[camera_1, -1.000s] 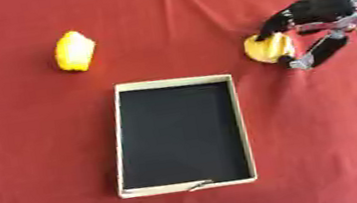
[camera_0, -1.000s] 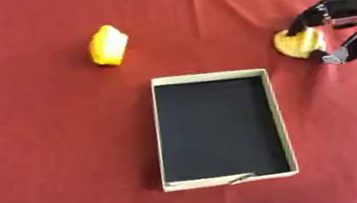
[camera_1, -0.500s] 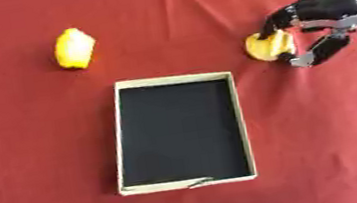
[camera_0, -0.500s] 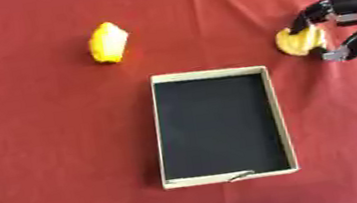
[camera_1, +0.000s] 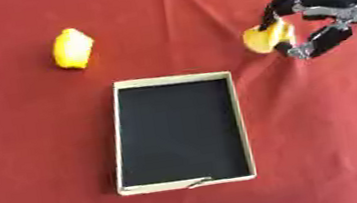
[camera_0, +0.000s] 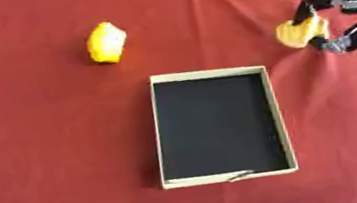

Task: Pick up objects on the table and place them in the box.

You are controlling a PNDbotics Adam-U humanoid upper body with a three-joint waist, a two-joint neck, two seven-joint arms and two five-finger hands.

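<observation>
Right hand grasps a yellow piece near the table's right edge

The right hand (camera_1: 315, 17) curls around the yellow piece (camera_1: 266, 38); the box (camera_1: 179, 130) lies empty mid-table (camera_1: 29, 146), another yellow object (camera_1: 72, 48) toward the far left.

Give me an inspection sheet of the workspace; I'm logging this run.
Surface: red cloth, bare around the things.
Job's things: box, open, nothing in it; one yellow object lying apart from the box, up left; second yellow object between the right hand's fingers.
Clutter: nothing seen.
Hands: right hand curled round the second yellow object, right of the box; left hand not in view.
Cables: nothing seen.
Surroundings: dark strip at the near edge, unclear.
</observation>
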